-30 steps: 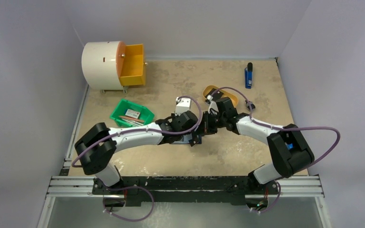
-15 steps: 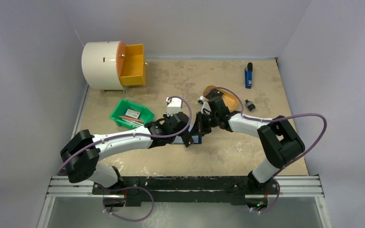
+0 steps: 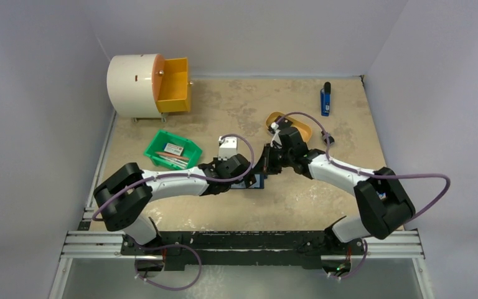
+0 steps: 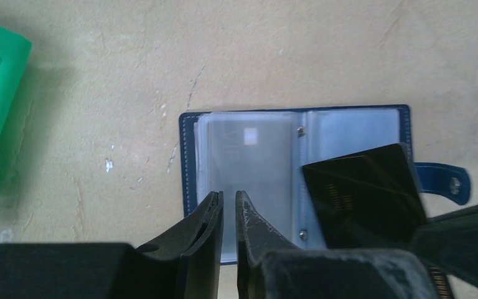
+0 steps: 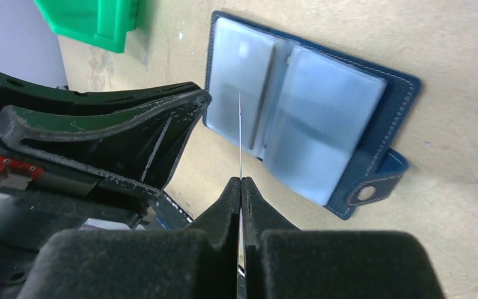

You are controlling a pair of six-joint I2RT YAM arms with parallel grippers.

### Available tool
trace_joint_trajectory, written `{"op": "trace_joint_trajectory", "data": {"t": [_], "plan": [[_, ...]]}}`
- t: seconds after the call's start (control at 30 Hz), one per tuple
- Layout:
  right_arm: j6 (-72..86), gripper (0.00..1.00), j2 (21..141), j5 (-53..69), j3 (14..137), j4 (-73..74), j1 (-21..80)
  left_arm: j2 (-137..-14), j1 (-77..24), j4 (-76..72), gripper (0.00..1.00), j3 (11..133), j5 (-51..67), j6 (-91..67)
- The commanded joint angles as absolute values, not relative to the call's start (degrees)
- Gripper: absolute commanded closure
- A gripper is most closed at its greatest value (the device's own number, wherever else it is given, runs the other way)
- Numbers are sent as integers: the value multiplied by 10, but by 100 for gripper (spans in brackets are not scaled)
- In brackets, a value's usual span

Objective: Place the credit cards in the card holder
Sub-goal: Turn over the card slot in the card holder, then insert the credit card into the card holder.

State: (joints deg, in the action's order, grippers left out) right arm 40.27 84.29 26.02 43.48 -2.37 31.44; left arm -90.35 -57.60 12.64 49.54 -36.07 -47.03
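The navy-blue card holder (image 4: 249, 156) lies open on the table with its clear sleeves up and its snap tab (image 4: 451, 184) to the right. It also shows in the right wrist view (image 5: 323, 124) and, mostly hidden under the grippers, in the top view (image 3: 258, 182). My left gripper (image 4: 228, 199) is nearly closed, with nothing between its fingers, and its tips are by the outer part of the left sleeve page. My right gripper (image 5: 241, 180) is shut on a black credit card (image 4: 364, 187), held tilted over the right page. The card is seen edge-on in the right wrist view (image 5: 240, 137).
A green bin (image 3: 173, 149) holding pens and a small box stands left of the holder. A mustard-yellow tray (image 3: 289, 126) lies behind my right wrist. A white drum with an orange drawer (image 3: 143, 84) is at the back left. A blue tool (image 3: 325, 99) lies at the back right.
Both arms shifted their elbows while the grippers stayed over the holder. My left gripper ended up lower on the holder's left page. My right gripper kept hold of the card.
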Motion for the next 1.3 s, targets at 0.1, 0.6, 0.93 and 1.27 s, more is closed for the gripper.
{"op": "trace_joint_trajectory", "data": {"t": [0.1,0.6,0.93,1.27], "plan": [[421,100,842,259,413,-36,296,-903,-565,104,88,479,-381,-494],[420,100,887,296,430,-80,296,-886,-564,117,88,467,-392,-509],[426,100,878,288,421,-88,296,-884,-564,121,89,464,-395,-513],[426,100,866,276,420,-94,296,-852,-565,138,89,446,-432,-538]]}}
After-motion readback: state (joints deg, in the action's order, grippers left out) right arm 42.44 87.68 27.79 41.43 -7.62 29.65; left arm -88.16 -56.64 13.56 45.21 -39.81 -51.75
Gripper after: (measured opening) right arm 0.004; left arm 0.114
